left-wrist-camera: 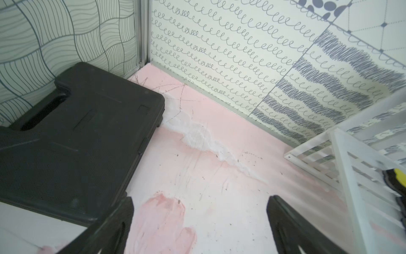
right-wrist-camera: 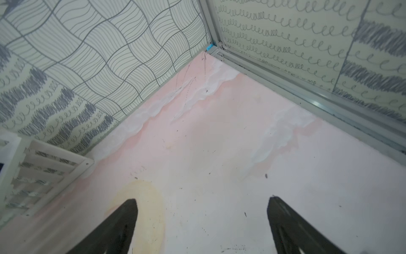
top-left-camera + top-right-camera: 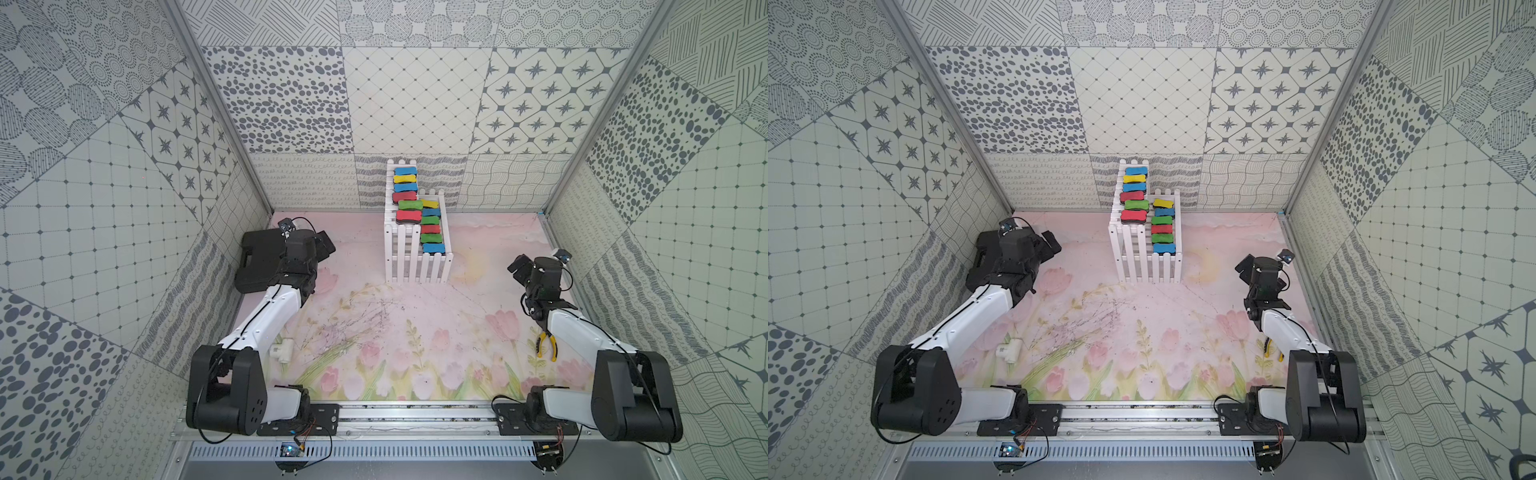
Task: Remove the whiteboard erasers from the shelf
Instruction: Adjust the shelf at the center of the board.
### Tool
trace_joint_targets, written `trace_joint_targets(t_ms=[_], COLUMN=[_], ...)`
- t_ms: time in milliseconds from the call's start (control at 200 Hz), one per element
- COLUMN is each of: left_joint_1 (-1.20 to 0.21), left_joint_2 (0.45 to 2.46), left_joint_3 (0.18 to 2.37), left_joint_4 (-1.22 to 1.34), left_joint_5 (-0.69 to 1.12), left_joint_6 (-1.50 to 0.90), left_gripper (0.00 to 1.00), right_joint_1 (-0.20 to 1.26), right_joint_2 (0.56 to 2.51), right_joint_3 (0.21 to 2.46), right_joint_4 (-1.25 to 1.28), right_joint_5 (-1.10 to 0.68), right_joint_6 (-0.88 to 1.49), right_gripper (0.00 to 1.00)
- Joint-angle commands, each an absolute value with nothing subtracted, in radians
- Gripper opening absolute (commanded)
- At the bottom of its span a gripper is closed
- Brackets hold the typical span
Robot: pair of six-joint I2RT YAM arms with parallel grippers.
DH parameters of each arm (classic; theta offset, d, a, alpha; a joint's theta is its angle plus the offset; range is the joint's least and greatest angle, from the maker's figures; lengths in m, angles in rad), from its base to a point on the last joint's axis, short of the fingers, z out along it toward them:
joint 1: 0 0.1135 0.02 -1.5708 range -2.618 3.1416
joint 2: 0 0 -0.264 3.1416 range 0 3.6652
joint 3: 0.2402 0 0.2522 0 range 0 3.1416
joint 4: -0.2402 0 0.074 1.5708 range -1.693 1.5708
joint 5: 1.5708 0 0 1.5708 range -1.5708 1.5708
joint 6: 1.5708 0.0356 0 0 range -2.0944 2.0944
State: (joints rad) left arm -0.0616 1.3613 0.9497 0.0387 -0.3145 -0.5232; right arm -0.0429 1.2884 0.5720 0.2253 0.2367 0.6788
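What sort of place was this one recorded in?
Probably a purpose-built robot test booth, not a lived-in room. Patterned wall panels close in a small floor covered by a floral mat, and two robot arms are mounted on an aluminium rail at the near edge.

Left arm [image 3: 274,307] hides part of the case [image 3: 257,253]. Right arm [image 3: 582,332] partly covers the pliers [image 3: 552,347]. Left wrist view crops and blurs the shelf [image 1: 349,187].
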Motion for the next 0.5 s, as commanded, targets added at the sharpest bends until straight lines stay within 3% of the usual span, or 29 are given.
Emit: trace_joint_targets(t_ms=[0,115,275,495], left_joint_1=[-0.055,-0.055,-0.079,-0.262], left_joint_2=[1.337,1.272,1.166,1.029], left_joint_3=[0.994,0.965,0.898,0.881], left_joint_4=[-0.237,-0.222,-0.168,-0.233], left_joint_5=[-0.107,0.024,0.145,0.016], left_joint_6=[-0.79,-0.853,-0.905,-0.822], left_gripper=[0.99,0.99,1.0,1.0], right_joint_1=[-0.043,-0.031,-0.021,0.11], right_joint_2=[1.293,1.352,1.389,1.549], right_joint_3=[0.599,0.729,0.658,0.713], right_joint_4=[0.194,0.025,0.253,0.417], right_joint_5=[-0.009,-0.193,-0.349,-0.35], right_joint_6=[0.762,0.708,0.885,1.005], right_gripper=[0.97,0.97,0.92,0.79])
